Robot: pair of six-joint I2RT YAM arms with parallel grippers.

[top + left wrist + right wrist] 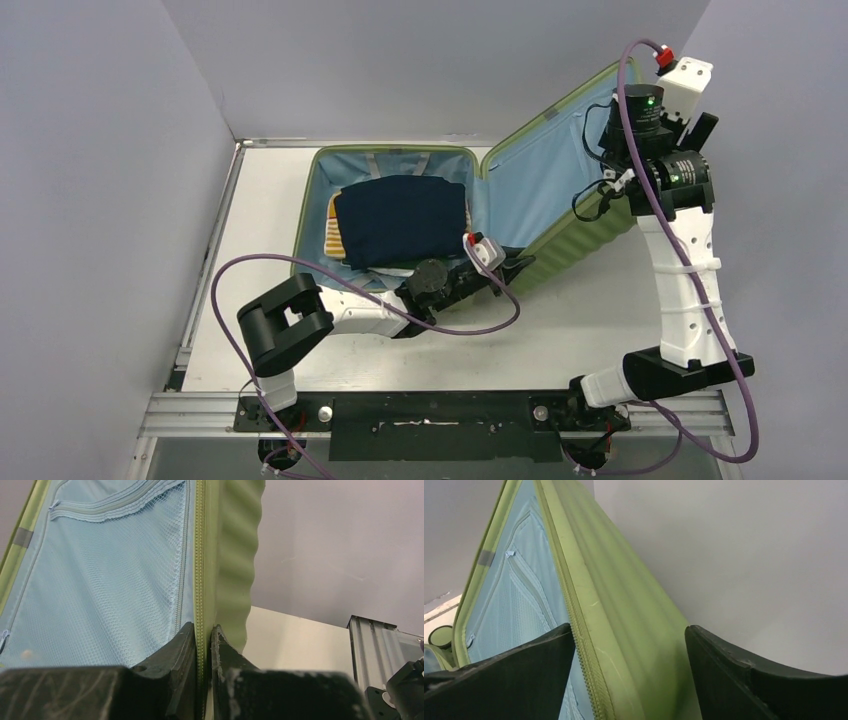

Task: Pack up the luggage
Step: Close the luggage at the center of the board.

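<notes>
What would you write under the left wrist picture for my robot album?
Left gripper pinching the zippered edge of the green luggage, right on its raised lid.

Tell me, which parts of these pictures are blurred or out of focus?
Top view: even light, all sharp. Left wrist view: the left fingers are blurred up close, the suitcase behind is sharp. Right wrist view: the dark right fingers look soft, no glare.
</notes>
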